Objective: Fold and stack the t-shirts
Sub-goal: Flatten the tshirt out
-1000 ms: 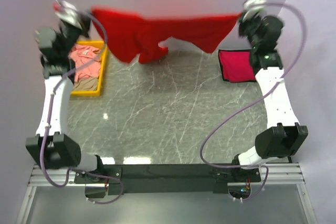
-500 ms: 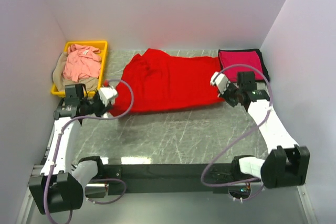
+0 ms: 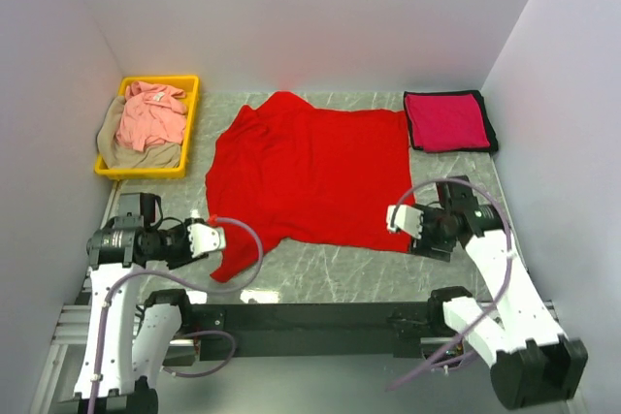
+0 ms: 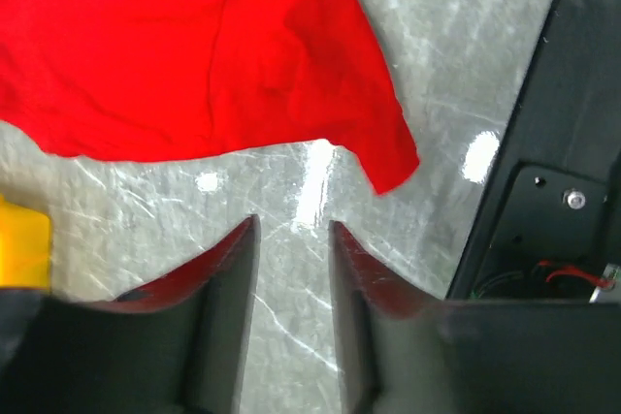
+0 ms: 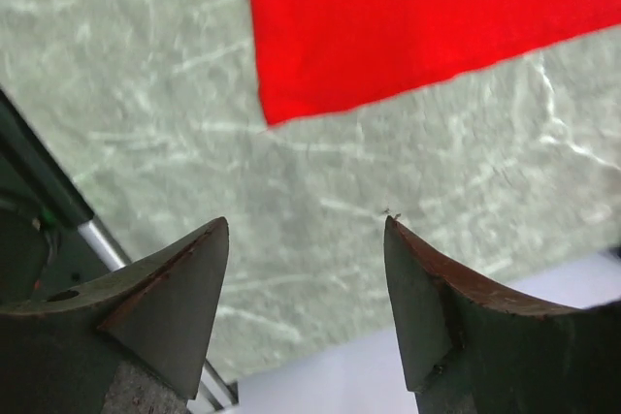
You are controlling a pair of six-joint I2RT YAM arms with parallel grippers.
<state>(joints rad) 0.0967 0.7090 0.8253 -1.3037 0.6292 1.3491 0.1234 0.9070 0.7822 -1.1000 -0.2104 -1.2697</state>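
The bright red t-shirt (image 3: 310, 172) lies spread flat across the middle of the table, with its hem towards the right. My left gripper (image 3: 209, 238) hovers just off its near left corner, open, with only bare table between the fingers (image 4: 293, 230); the red t-shirt (image 4: 194, 55) lies just ahead of it. My right gripper (image 3: 400, 218) sits at the near right corner, open and empty (image 5: 306, 225), the cloth's corner (image 5: 417, 16) beyond its tips. A crimson-magenta t-shirt (image 3: 446, 121) lies folded at the back right. Salmon pink (image 3: 153, 115) and tan (image 3: 146, 154) t-shirts lie in the bin.
The yellow plastic bin (image 3: 192, 123) stands at the back left by the wall. A black mounting rail (image 3: 310, 317) runs along the near edge, and it shows at the right of the left wrist view (image 4: 543, 191). Walls close in on the left, back and right.
The red t-shirt, held up in the air a second ago, has been drawn towards the near edge and laid flat. Both grippers have let go of it and opened.
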